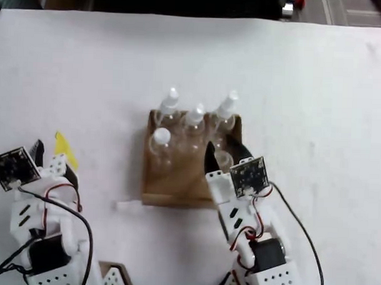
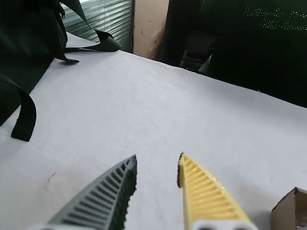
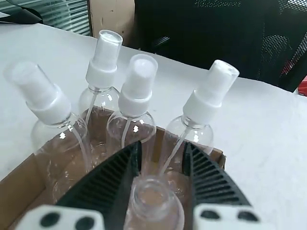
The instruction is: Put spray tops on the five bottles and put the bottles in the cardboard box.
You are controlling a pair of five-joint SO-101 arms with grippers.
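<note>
Your right wrist view tells you more than the high view: the right gripper [image 3: 161, 146] clamps one uncapped bottle [image 3: 154, 200] inside the cardboard box [image 1: 174, 196], beside four spray-topped bottles [image 3: 138, 84]. The left gripper [image 2: 157, 158], jaws apart, hangs over the table [image 2: 144, 105].

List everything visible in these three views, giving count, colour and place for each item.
capped bottles: four, clear with white spray tops, standing in the box.
open bottle: one, clear, no spray top, in the box at the corner nearest the right arm.
box: one, brown cardboard, middle of the table.
table: one, white.
bag: one, black with straps, lying at the table's edge.
left arm: one, white, with one grey and one yellow jaw, open over bare table beside the box.
right arm: one, white, black jaws closed on the open bottle's neck.
</note>
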